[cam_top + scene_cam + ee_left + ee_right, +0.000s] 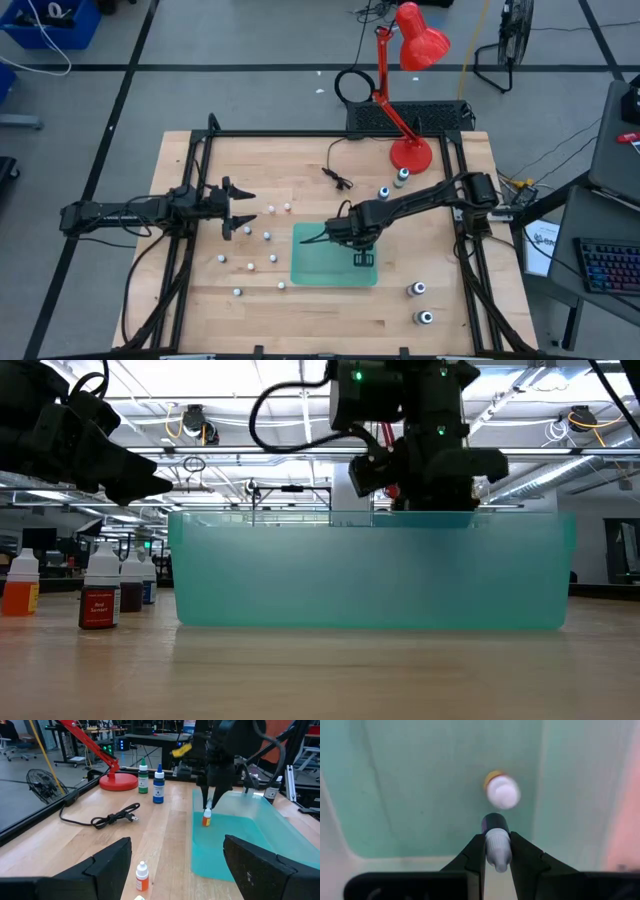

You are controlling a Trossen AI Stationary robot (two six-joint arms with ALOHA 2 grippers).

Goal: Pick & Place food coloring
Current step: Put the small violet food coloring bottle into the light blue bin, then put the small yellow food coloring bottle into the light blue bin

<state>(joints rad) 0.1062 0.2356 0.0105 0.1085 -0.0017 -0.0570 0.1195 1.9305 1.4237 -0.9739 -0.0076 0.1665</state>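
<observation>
over the green tray (pixel 310 268), right end effector (pixel 497 851) clamps a dark-bodied bottle (pixel 497 840), long axis pointing down; an orange-bodied bottle (pixel 502 789) stands directly below. left end effector (pixel 240 209) waits spread over the tabletop (pixel 300 170).

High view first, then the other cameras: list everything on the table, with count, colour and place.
tray: one, translucent green, table centre.
small bottles: about nine, white-capped, scattered on the wood left of the tray.
orange bottle: one, white-capped, inside the tray.
held bottle: one, dark with a white cap, above the tray floor.
larger bottles: four, white-topped; two by the lamp base, two right of the tray.
lamp: one, red, at the table's far edge.
cable: one, black, loose beyond the tray.
left gripper: fingers open, beside the small bottles.
right gripper: fingers shut on the held bottle, over the tray.
</observation>
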